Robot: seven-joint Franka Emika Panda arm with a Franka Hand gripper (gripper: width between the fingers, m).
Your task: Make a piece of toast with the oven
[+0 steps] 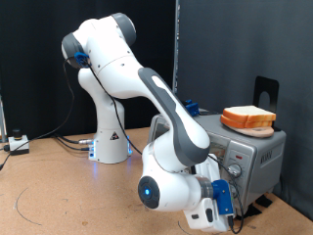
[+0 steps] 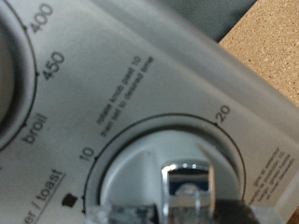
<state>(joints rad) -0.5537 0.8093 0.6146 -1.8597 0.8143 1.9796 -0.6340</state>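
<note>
The silver-grey oven (image 1: pixel 256 149) stands at the exterior view's right. My gripper (image 1: pixel 227 188) is pressed against its front control panel, low down by the knobs. The wrist view shows the panel close up. The chrome grip of the timer knob (image 2: pixel 191 189) sits between my blurred dark fingertips (image 2: pixel 131 214), inside the dial marked 10 and 20. The fingers lie close against its two sides. The thin piece of toast is not in view. The oven's door and inside are hidden behind my arm.
A thick orange-brown pile of bread (image 1: pixel 247 118) lies on top of the oven. The temperature dial marks 400, 450 and broil (image 2: pixel 37 56) show beside the timer. A black stand (image 1: pixel 266 94) rises behind the oven. Cables (image 1: pixel 39 147) run over the wooden table.
</note>
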